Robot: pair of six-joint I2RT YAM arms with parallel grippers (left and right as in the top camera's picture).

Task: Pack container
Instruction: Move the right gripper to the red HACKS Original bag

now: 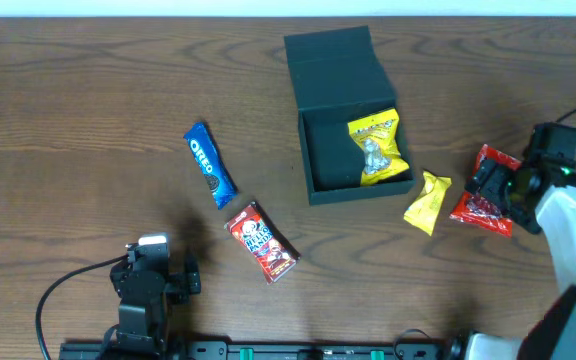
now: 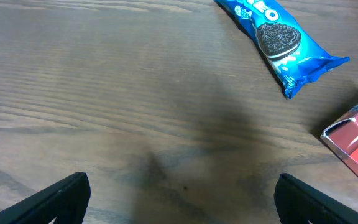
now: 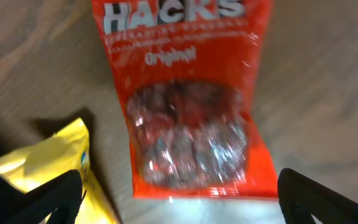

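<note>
right wrist: right tool (image 3: 179, 190) wide over blurred red hacks packet (image 3: 188, 124), yellow packet (image 3: 48, 165) partly offscreen

You have a dark wood-grain table (image 1: 68, 120) with five snacks in view. A blue Oreo pack (image 1: 209, 164) lies slanted left of the middle. A red pack (image 1: 261, 242) lies near it but apart, closer to the front edge. Toward the right edge a red Hacks bag (image 1: 485, 192) lies flat. A small yellow packet (image 1: 427, 203) sits just beside it on its left; whether they touch is unclear. Another yellow bag (image 1: 378, 147) sits right of the middle.
</note>
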